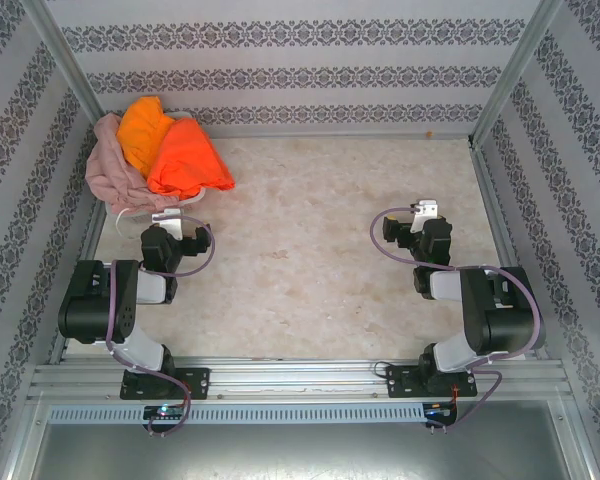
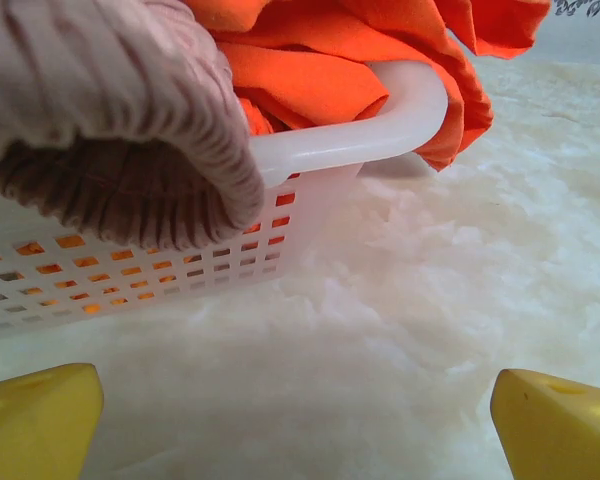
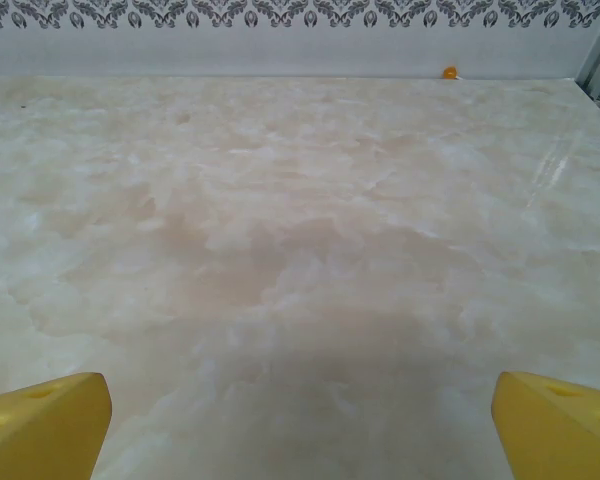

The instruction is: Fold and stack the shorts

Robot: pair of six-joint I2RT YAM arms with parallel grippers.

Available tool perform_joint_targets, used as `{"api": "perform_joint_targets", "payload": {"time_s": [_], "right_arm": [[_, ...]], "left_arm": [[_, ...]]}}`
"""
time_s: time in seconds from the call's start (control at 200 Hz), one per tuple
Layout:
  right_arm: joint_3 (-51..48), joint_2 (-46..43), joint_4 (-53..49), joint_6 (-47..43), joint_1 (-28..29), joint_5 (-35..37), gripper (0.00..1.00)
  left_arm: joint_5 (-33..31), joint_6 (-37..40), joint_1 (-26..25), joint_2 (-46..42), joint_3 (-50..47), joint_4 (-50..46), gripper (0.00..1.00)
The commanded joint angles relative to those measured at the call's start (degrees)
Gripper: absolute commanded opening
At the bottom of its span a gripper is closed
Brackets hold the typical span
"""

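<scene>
The task seems not begun: the red-orange shorts [image 1: 188, 160], the dusty pink shorts [image 1: 108, 172] and the yellow-orange shorts [image 1: 143, 125] lie crumpled together in the white basket [image 2: 365, 132] at the far left corner of the counter [image 1: 320, 220], and the left tool [image 2: 295, 410] and the right tool [image 3: 300, 415] are both wide open, holding nothing.

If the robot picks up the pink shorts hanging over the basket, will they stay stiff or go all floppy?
Probably floppy: the pink shorts already droop in soft folds over the rim of the white basket. Their ribbed waistband looks grippy, so they are likely not slippery. They might tug the red-orange shorts along, since both lie heaped together.
</scene>
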Motion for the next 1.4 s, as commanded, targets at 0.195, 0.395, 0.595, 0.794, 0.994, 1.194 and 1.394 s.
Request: {"api": "perform_joint_targets", "payload": {"time_s": [0.195,0.395,0.595,0.794,0.994,1.194,1.394], "right_arm": [[0.15,-0.32,1.22,-0.31,0.08,0.76,0.98],[0.15,-0.32,1.22,-0.34,0.08,0.8,0.98],[0.15,-0.32,1.22,-0.34,0.08,0.8,0.98],[0.15,-0.3,1.22,-0.29,0.07,0.77,0.98],[0.24,-0.23,1.13,-0.15,-0.05,0.54,0.98],[0.37,-1.05,0.64,0.44,-0.67,-0.09,0.98],[-4.19,-23.52,-11.58,2.46,0.69,5.04,0.98]], "left_arm": [[-1.87,0.07,-0.76,-0.58,-0.01,1.13,1.0],[-0.89,0.42,-0.76,-0.56,0.38,0.25,1.0],[-1.07,0.37,-0.76,-0.56,0.62,-0.04,1.0],[-1.17,0.35,-0.75,-0.55,0.65,-0.13,1.0],[-1.68,0.28,-0.84,-0.56,0.82,-0.54,1.0],[-5.12,-1.31,-0.76,-1.47,-1.16,2.48,1.0],[-9.64,-3.68,-0.84,-20.55,-4.54,-8.1,1.0]]}}
